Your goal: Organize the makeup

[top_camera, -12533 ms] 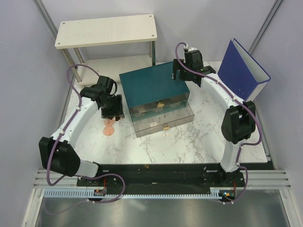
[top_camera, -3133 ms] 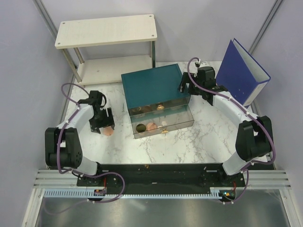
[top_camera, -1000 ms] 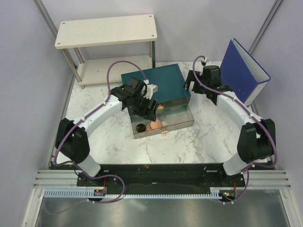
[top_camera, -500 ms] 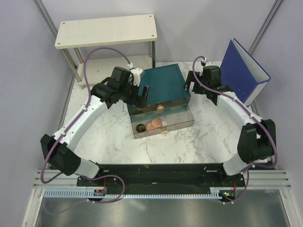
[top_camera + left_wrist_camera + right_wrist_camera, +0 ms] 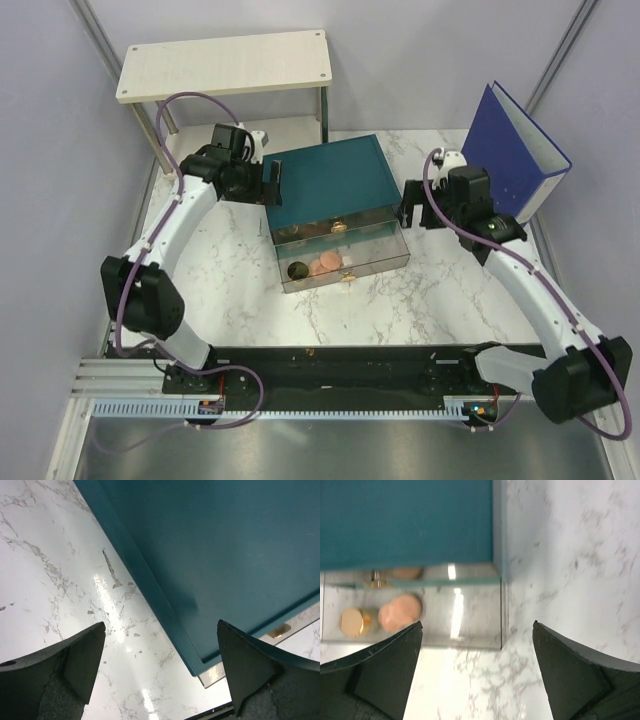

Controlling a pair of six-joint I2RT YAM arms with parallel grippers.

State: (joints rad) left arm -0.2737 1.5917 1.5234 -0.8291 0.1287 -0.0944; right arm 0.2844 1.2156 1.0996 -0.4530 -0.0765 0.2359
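The teal drawer box stands mid-table with its clear lower drawer pulled out. In that drawer lie the gold-rimmed dark pot and two peach-pink discs, overlapping. The right wrist view shows the pot, the discs and a tan shape in the upper drawer. My left gripper is open and empty at the box's left edge, over the box top. My right gripper is open and empty, just right of the box. The tan stick and mint-green tube are not in view.
A blue ring binder stands at the back right. A white two-tier shelf stands at the back left. Gold handles show on the upper drawer and the lower drawer. Marble tabletop lies around the box.
My left gripper has pulled back from over the drawer to the box's left edge. My right gripper has moved from the box's back right corner forward along its right side.
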